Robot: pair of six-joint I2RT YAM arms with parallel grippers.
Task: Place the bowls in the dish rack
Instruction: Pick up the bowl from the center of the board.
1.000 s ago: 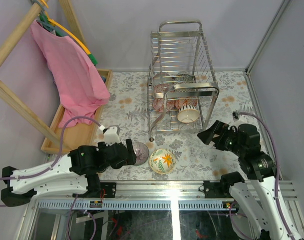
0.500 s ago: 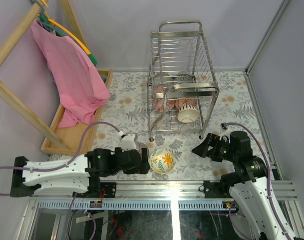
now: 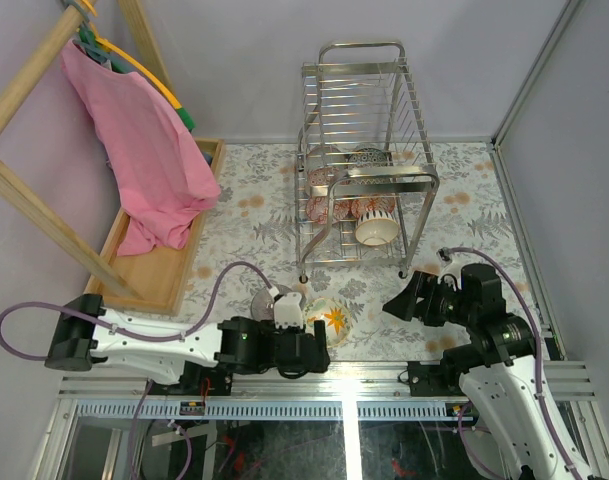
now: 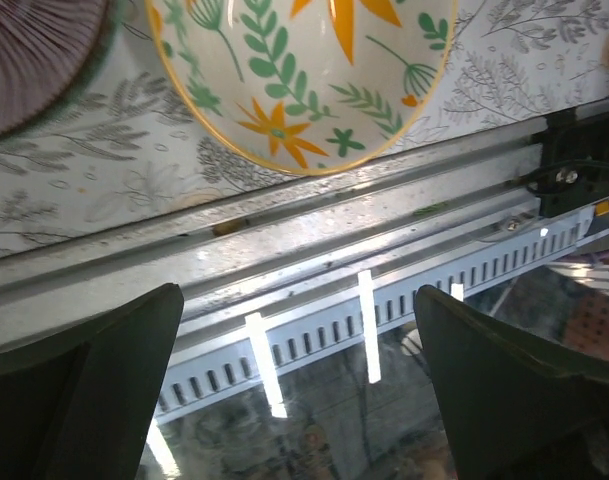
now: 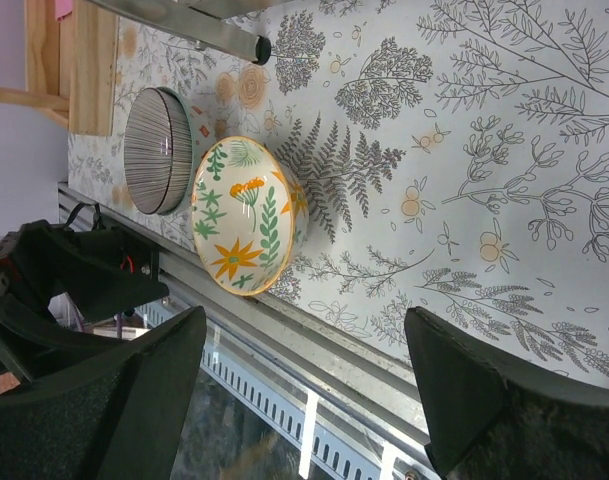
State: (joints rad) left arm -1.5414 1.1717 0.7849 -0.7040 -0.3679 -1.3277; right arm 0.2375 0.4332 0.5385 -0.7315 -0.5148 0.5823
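A table (image 3: 244,225) covered with a leaf-and-flower print is seen from above. At its left, a pink cloth (image 3: 144,150) is hung over a wooden frame (image 3: 24,95), and a wooden tray (image 3: 159,270) is laid below it.

The dish rack (image 3: 364,100) is stood at the far middle of the table. On its lower tier, red patterned bowls (image 3: 342,208) are lined on edge, with a cream bowl (image 3: 377,230) set in front of them. More bowls are lodged behind them, though their number cannot be told.

The left gripper (image 4: 299,390) is held low over the metal rail (image 4: 314,250) at the table's near edge. Its fingers are spread wide and nothing is held between them. The right gripper (image 5: 304,400) is raised near the rack's front right leg and turned leftward. Its fingers are likewise parted and nothing is gripped.

Three bowls are left on the table in front of the rack. A flowered bowl (image 5: 246,215) is set upright by the near edge, just ahead of the left gripper. A grey striped bowl (image 5: 156,150), nested in another, is placed just beside it, on its left.
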